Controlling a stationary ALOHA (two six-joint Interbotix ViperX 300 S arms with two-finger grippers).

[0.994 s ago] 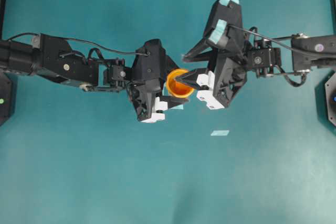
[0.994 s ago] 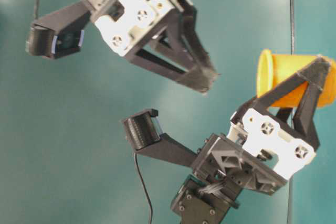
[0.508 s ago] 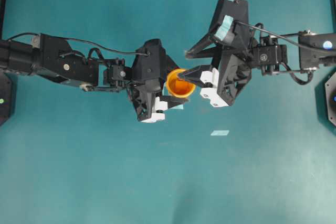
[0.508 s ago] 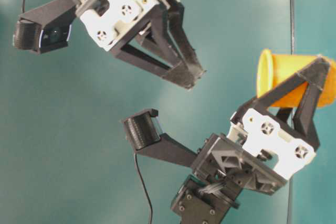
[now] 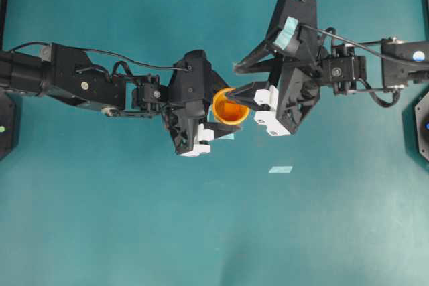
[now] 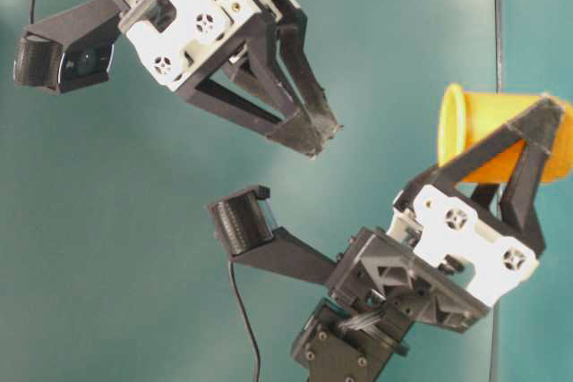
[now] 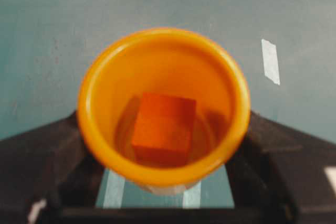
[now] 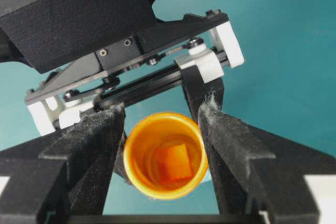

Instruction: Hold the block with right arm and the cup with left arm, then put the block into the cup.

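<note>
Block (image 7: 164,128) sits inside cup (image 7: 163,111); drop done. Left pincer (image 5: 224,120) clamped on cup. Right pincer (image 5: 236,80) apart, empty, at cup's 2 o'clock. Next, you clear right arm away, keep cup steady.

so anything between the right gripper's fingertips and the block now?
Nothing. In the right wrist view the right gripper stands open and empty above the cup, with a clear line to the block on its floor. The left gripper holds the cup.

glossy smooth plastic cup (image 7: 163,106); matt block (image 7: 164,127); rough fuzzy pincer fingers (image 8: 231,145)
</note>
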